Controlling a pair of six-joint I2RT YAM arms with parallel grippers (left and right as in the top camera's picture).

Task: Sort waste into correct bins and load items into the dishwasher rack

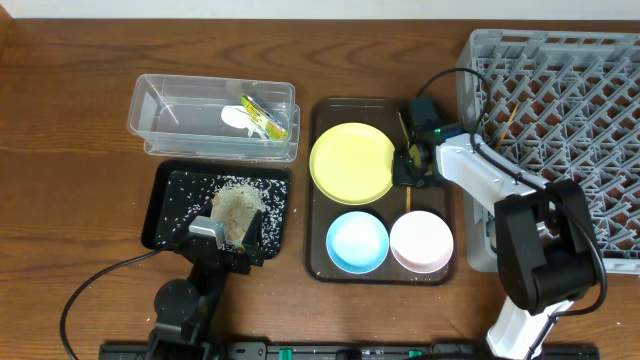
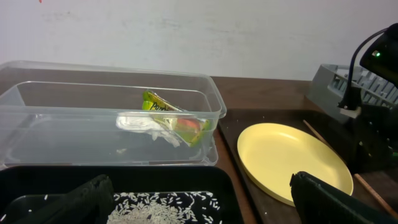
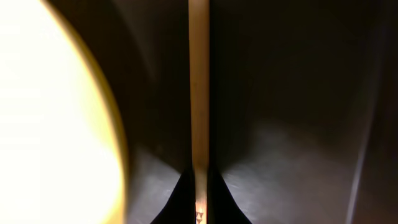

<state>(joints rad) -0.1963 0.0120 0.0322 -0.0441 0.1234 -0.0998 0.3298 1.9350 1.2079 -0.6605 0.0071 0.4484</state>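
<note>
One chopstick (image 1: 403,126) nipped in my right gripper (image 1: 408,170), with the rack (image 1: 560,100) close by for a short carry.
Overhead: I am down on the brown tray (image 1: 318,265), just beside the plate (image 1: 352,162), working low because the chopstick lies flat. Left wrist: my left gripper (image 2: 200,186) hangs wide open over the black tray (image 2: 25,180) and its rice (image 2: 155,208); wrapper (image 2: 171,118) and paper (image 2: 140,124) lie in the tub (image 2: 214,106). Right wrist: jaws narrowed onto the chopstick; whether it is clear of the tray, I cannot tell.
</note>
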